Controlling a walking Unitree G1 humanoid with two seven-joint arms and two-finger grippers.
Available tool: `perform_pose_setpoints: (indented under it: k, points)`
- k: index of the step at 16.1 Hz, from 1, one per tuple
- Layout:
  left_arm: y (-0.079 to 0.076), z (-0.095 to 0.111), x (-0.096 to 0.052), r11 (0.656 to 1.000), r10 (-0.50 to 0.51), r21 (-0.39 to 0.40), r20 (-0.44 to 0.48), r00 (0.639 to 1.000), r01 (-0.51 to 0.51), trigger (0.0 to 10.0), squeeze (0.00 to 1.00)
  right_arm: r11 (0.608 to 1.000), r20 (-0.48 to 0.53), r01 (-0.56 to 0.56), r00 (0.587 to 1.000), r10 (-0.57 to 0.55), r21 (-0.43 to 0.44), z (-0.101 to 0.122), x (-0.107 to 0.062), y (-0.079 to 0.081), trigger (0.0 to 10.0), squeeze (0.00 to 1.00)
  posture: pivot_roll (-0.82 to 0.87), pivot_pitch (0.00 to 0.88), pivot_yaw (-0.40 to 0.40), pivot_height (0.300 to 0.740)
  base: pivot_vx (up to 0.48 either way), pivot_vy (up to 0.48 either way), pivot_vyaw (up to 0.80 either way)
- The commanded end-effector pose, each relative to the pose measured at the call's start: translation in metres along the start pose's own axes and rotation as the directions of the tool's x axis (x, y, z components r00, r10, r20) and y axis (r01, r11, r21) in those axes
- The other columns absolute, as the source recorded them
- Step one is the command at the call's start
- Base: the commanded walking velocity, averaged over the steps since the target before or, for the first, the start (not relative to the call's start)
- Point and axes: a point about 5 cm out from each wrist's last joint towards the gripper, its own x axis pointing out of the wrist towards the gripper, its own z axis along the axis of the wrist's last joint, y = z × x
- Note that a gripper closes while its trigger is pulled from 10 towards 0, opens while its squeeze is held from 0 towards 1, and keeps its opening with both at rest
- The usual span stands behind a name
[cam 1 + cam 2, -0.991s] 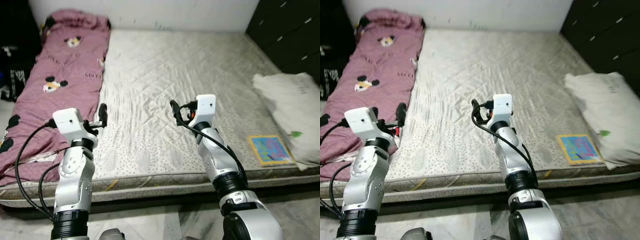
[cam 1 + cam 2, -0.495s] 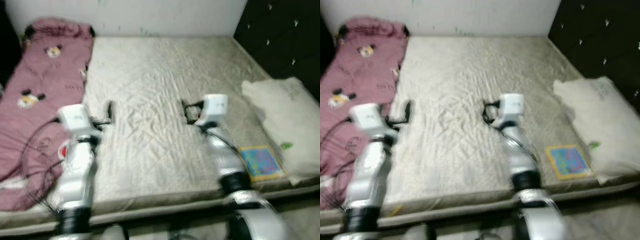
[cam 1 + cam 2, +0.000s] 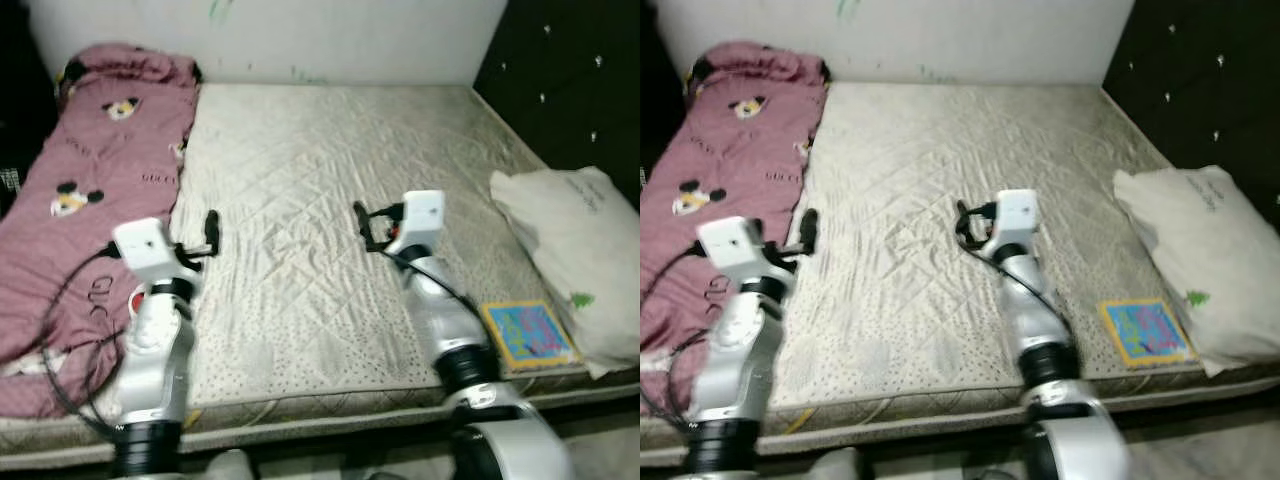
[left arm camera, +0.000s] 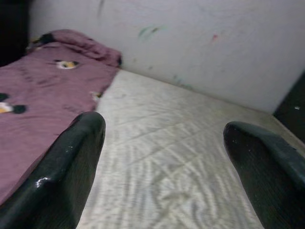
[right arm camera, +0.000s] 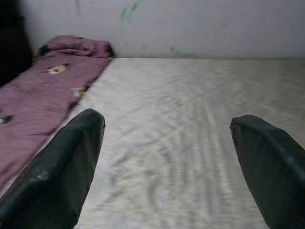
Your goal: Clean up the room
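The pink blanket (image 3: pixel 90 190) lies long at ten o'clock, nearest the left hand (image 3: pixel 209 232); both that and the right hand (image 3: pixel 362 226) are wide and hold nothing.

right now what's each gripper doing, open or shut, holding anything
left gripper: open, empty, above the mattress
right gripper: open, empty, above the mattress

Bare quilted mattress (image 3: pixel 330 190) with pink cartoon blanket (image 3: pixel 90 190), white pillow (image 3: pixel 570 250), colourful book (image 3: pixel 528 334).

Bed things to tidy
A pink cartoon-mouse blanket (image 3: pixel 90 210) lies crumpled along the mattress's left; 1 white pillow (image 3: pixel 570 260) and a colourful book (image 3: pixel 528 335) sit right.
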Motion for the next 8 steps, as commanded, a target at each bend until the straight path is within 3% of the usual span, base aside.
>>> perform_pose_setpoints:
  k: [1,8]
  points:
    - [-0.0046,0.0006,0.0018,1.0,-0.02,-0.007,-0.003,1.0,0.02,10.0,0.0,1.0,0.007,0.008,1.0,-0.008,-0.011,0.0036,0.0005,-0.0048,10.0,0.0,-0.02,0.0,-0.05,0.74,0.0,0.48,0.0]
    - [-0.0048,0.0008,0.0022,1.0,-0.023,-0.016,-0.005,1.0,0.023,10.0,0.0,1.0,0.004,0.003,1.0,-0.003,-0.009,0.0035,0.0009,-0.0049,10.0,0.0,-0.02,0.0,-0.053,0.74,0.0,0.48,0.0]
